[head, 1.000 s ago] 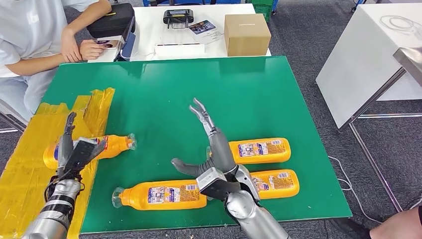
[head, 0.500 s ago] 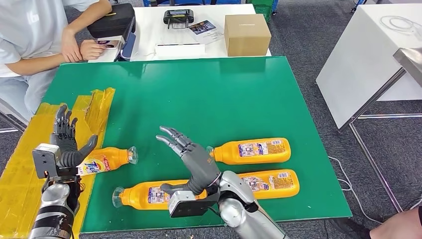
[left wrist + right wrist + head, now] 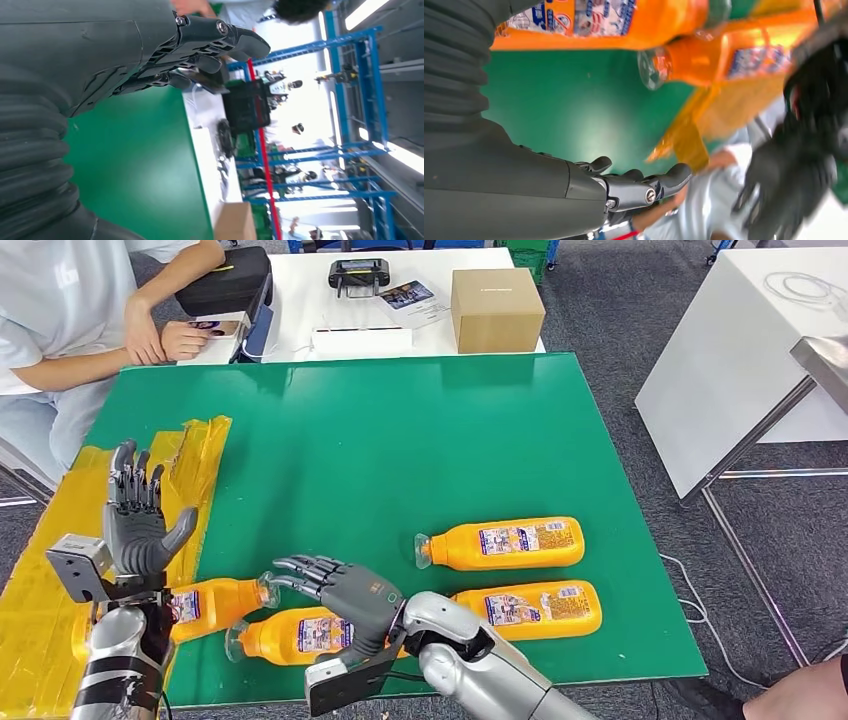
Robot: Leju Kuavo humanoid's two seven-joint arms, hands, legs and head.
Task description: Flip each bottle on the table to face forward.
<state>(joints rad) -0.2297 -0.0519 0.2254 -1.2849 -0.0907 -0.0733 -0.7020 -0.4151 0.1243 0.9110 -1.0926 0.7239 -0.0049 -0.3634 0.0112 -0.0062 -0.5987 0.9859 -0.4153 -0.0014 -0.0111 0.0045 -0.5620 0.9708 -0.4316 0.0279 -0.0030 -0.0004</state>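
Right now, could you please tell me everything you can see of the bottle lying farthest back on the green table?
The farthest bottle is orange, seemingly plastic, with a clear cap pointing toward the robot's left and a white-and-blue printed label facing up. It lies on its side on the green table, apart from the bottle nearer the front edge. Nothing touches it but the table.

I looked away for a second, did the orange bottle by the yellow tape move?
Yes. The orange bottle by the yellow tape slid toward the green table's near edge, now beside the neighbouring orange bottle's cap.

Four orange bottles (image 3: pixel 505 544), one cardboard box (image 3: pixel 496 308)
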